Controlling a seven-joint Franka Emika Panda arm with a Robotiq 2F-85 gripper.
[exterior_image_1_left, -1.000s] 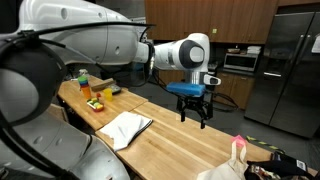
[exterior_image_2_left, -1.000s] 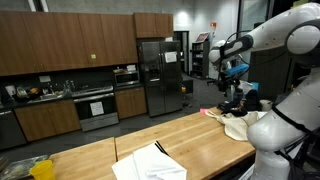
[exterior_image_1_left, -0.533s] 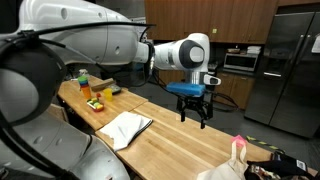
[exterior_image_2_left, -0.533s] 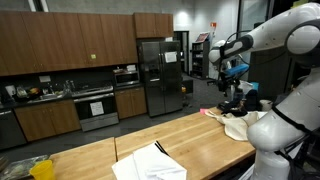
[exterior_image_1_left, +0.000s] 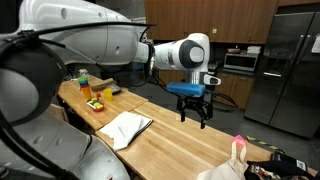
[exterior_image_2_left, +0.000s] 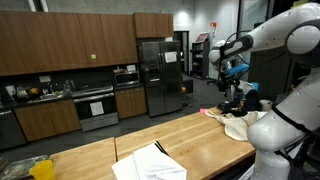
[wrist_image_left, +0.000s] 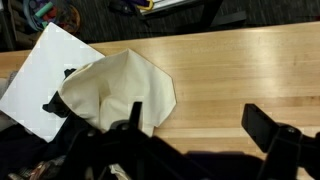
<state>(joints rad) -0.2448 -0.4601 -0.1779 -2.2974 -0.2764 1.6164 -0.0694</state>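
Observation:
My gripper hangs open and empty well above the wooden table; it also shows in an exterior view. In the wrist view its two fingers stand wide apart over bare wood. A cream cloth lies crumpled on the table to the left of the fingers, partly on a white sheet. The cloth also shows at the table's end in both exterior views. Nothing is between the fingers.
White papers lie on the table. A stack of coloured cups and small yellow and orange items stand at the far end. Dark cabinets, an oven and a steel fridge line the wall. Dark gear sits by the cloth.

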